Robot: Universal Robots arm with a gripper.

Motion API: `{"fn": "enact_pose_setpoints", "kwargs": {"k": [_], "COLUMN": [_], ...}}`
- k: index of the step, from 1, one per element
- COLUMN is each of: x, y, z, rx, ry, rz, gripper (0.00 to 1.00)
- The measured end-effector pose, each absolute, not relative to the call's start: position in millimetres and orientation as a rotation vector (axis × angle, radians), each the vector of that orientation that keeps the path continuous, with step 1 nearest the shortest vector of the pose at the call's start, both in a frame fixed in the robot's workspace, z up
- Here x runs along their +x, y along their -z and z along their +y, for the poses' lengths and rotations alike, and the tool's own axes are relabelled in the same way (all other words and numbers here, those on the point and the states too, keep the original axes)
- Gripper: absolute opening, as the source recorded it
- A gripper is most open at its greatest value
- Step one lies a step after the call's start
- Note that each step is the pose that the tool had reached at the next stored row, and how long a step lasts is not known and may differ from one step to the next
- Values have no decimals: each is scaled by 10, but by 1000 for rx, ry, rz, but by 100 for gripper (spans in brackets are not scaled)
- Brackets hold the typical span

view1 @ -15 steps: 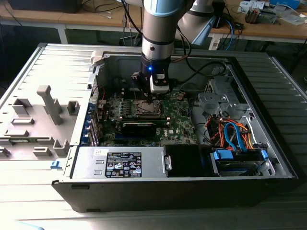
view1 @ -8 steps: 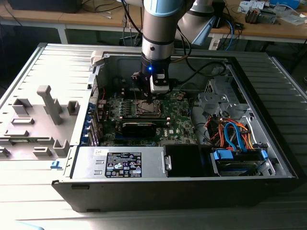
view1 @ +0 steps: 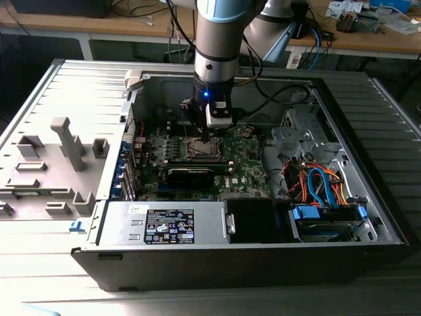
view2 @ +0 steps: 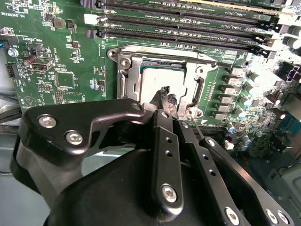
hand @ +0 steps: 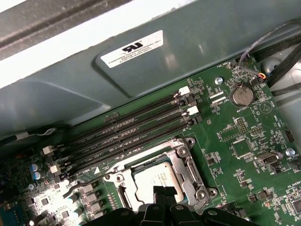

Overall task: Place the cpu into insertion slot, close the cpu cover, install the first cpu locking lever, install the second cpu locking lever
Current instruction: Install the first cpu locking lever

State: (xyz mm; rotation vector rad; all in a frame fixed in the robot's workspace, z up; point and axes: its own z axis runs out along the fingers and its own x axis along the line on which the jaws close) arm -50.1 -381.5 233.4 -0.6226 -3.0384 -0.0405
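Observation:
The cpu (view2: 153, 80) (hand: 150, 176) lies silvery face up in the insertion slot (view1: 199, 149) on the green board. The cpu cover (view2: 128, 77) (hand: 186, 162) lies flat as a metal frame around it. One thin locking lever (view2: 188, 59) runs along the socket's side nearest the memory slots. Another thin rod (view2: 196, 128) sticks out by the socket corner next to my fingers. My gripper (view2: 167, 95) (hand: 163, 190) (view1: 205, 135) hangs just over the cpu's edge. Its fingertips are pressed together with nothing between them.
Long black memory slots (view2: 188, 28) (hand: 131, 132) run beside the socket. A long black card (view1: 197, 174) and a power supply (view1: 164, 224) sit nearer the case front. Orange and blue cables (view1: 322, 184) fill the exterior view's right. The case wall (hand: 70, 84) rises close behind.

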Motion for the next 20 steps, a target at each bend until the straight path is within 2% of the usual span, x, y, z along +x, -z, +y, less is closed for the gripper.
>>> {"fn": "enact_pose_setpoints", "kwargs": {"k": [20], "x": [-501], "y": [-2334], "z": [-3815], "rx": [-605], "ry": [40], "rz": [-3042], "gripper": [11]}}
